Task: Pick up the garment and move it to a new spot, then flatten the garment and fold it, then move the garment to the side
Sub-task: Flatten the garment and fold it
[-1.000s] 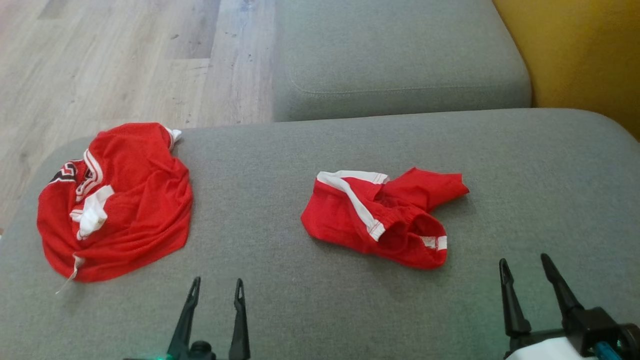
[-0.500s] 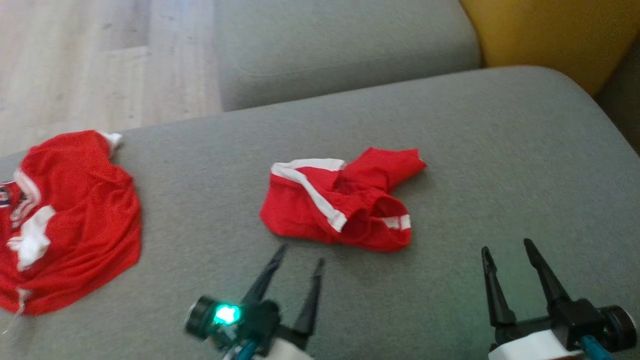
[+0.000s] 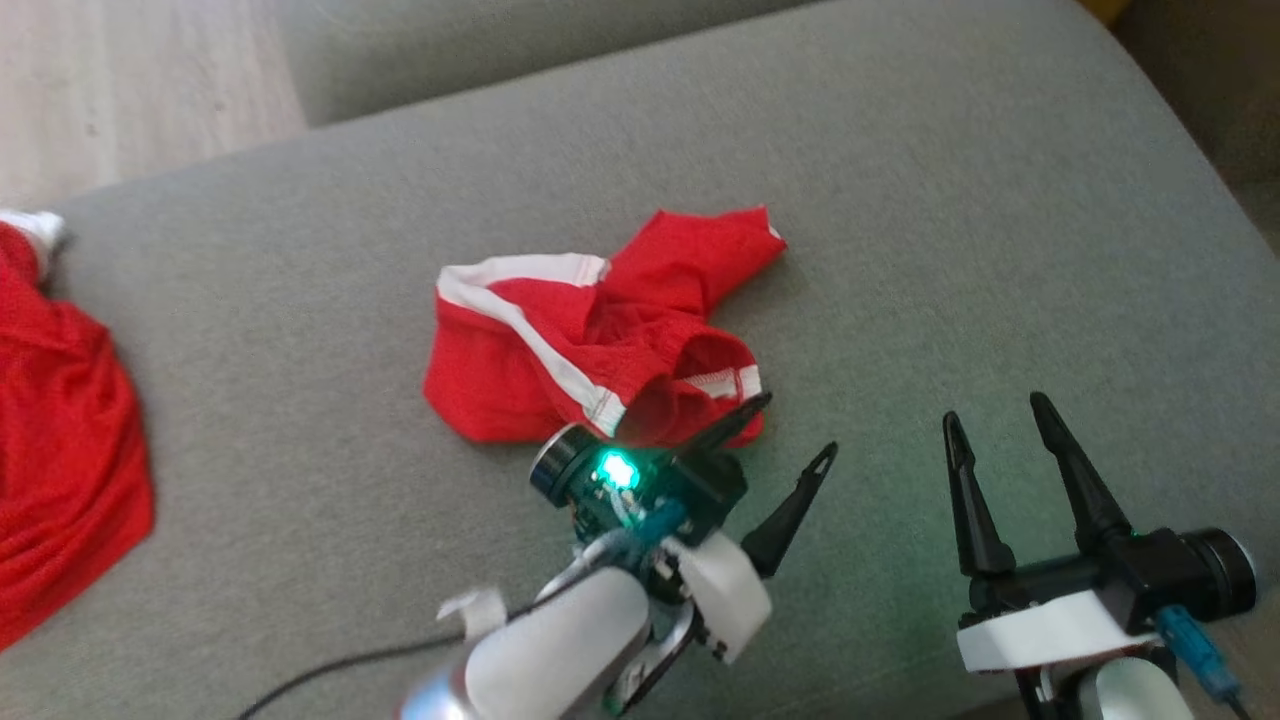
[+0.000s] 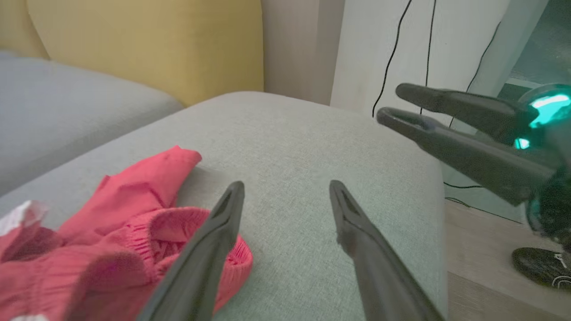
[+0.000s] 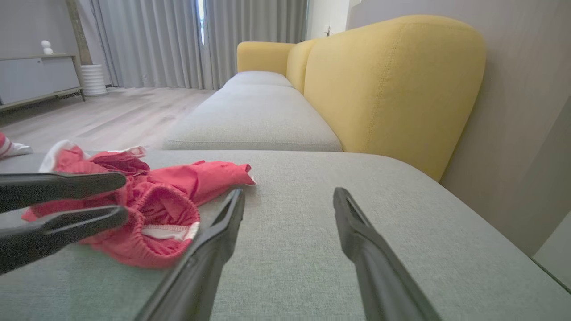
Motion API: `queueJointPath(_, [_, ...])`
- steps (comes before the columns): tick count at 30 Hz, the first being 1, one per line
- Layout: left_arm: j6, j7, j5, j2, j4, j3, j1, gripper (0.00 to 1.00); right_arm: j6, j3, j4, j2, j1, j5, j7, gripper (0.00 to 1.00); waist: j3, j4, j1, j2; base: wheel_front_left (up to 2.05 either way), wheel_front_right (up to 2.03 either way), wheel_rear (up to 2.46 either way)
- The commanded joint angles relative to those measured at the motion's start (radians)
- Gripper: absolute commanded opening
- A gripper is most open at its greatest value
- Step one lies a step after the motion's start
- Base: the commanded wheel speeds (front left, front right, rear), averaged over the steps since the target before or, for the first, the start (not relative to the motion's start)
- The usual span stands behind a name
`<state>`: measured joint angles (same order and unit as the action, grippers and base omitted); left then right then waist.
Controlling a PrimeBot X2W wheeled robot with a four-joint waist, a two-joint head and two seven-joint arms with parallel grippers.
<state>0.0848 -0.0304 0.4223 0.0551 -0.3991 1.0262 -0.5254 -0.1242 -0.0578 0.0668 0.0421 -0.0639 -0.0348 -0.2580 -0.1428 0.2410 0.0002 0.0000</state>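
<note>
The crumpled red garment (image 3: 590, 350) is seen on the grey sofa cushion (image 3: 950, 200), its long axis running left to right. The left gripper (image 3: 797, 425), fingers spread, is placed nearer, one finger at the waistband edge. The right gripper (image 3: 995, 410), likewise spread, is set well apart rightward.

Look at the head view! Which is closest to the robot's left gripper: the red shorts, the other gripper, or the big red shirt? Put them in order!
From the left gripper:
1. Nearest: red shorts, right by one fingertip, on its left.
2. Next: right gripper, off to its right.
3. Farthest: red shirt, far left at the picture's edge.
</note>
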Motion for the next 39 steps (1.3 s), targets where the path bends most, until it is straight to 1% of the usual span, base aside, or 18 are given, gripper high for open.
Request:
queueJointPath(1, [0.012,0.012,0.040,-0.005,0.014,0.001,-0.069,1.00,-0.007,-0.024,-0.031,0.008,0.038,0.007,-0.004,1.00,-0.044,0.030,-0.0002,0.0000,0.00,0.00,0.00])
queueJointPath(4, [0.043,0.034,0.131,-0.005,-0.019,0.056,-0.143,1.00,-0.007,-0.028,-0.028,0.008,0.053,0.010,-0.004,1.00,-0.074,0.043,-0.0002,0.0000,0.00,0.00,0.00])
queueJointPath(7, [0.090,0.061,0.207,-0.005,-0.070,0.105,-0.214,1.00,-0.007,-0.043,-0.024,0.008,0.072,0.017,-0.004,1.00,-0.103,0.065,-0.0002,0.0000,0.00,0.00,0.00])
queueJointPath(10, [0.125,0.100,0.255,-0.005,-0.145,0.163,-0.275,1.00,-0.007,-0.055,-0.020,0.008,0.089,0.026,-0.004,1.00,-0.127,0.084,-0.0002,0.0000,0.00,0.00,0.00])
queueJointPath(12, [0.130,0.135,0.272,-0.005,-0.198,0.198,-0.302,1.00,-0.007,-0.054,-0.018,0.008,0.095,0.030,-0.004,1.00,-0.138,0.093,-0.0002,0.0000,0.00,0.00,0.00])
queueJointPath(14, [0.115,0.158,0.298,-0.005,-0.233,0.218,-0.311,1.00,-0.007,-0.050,-0.016,0.008,0.096,0.034,-0.004,1.00,-0.143,0.099,-0.0002,0.0000,0.00,0.00,0.00])
queueJointPath(16, [0.112,0.177,0.299,-0.005,-0.270,0.233,-0.321,1.00,-0.007,-0.046,-0.013,0.008,0.094,0.036,-0.004,1.00,-0.146,0.101,-0.0002,0.0000,0.00,0.00,0.00])
queueJointPath(20, [0.135,0.176,0.288,-0.005,-0.333,0.246,-0.330,1.00,-0.007,-0.043,-0.007,0.008,0.098,0.039,-0.004,1.00,-0.147,0.103,-0.0002,0.0000,0.00,0.00,0.00])
queueJointPath(23, [0.152,0.143,0.325,-0.005,-0.340,0.247,-0.326,1.00,-0.007,-0.047,-0.003,0.008,0.103,0.039,-0.004,1.00,-0.140,0.105,-0.0002,0.0000,0.00,0.00,0.00])
queueJointPath(24, [0.154,0.135,0.335,-0.005,-0.341,0.248,-0.327,0.62,-0.007,-0.048,-0.002,0.008,0.103,0.038,-0.004,1.00,-0.137,0.105,-0.0002,0.0000,0.00,0.00,0.00])
queueJointPath(25, [0.155,0.124,0.347,-0.005,-0.341,0.248,-0.328,0.00,-0.007,-0.050,-0.001,0.008,0.103,0.038,-0.004,1.00,-0.133,0.105,-0.0002,0.0000,0.00,0.00,0.00])
queueJointPath(30, [0.147,0.042,0.402,-0.005,-0.320,0.250,-0.345,0.00,-0.007,-0.049,0.004,0.008,0.095,0.037,-0.004,1.00,-0.103,0.108,-0.0002,0.0000,0.00,0.00,0.00])
queueJointPath(31, [0.147,0.042,0.402,-0.005,-0.320,0.250,-0.345,0.00,-0.007,-0.049,0.004,0.008,0.095,0.037,-0.004,1.00,-0.103,0.108,-0.0002,0.0000,0.00,0.00,0.00])
queueJointPath(33, [0.138,0.002,0.422,-0.005,-0.298,0.250,-0.363,0.00,-0.007,-0.049,0.007,0.008,0.091,0.035,-0.004,1.00,-0.085,0.110,-0.0002,0.0000,0.00,0.00,0.00])
queueJointPath(36, [0.124,-0.088,0.473,-0.005,-0.227,0.243,-0.403,0.00,-0.007,-0.045,0.010,0.008,0.080,0.031,-0.004,1.00,-0.053,0.106,-0.0002,0.0000,0.00,0.00,0.00])
queueJointPath(39, [0.125,-0.177,0.516,-0.005,-0.147,0.236,-0.468,0.00,-0.007,-0.037,0.013,0.008,0.063,0.023,-0.004,1.00,-0.017,0.093,-0.0002,0.0000,0.00,0.00,0.00])
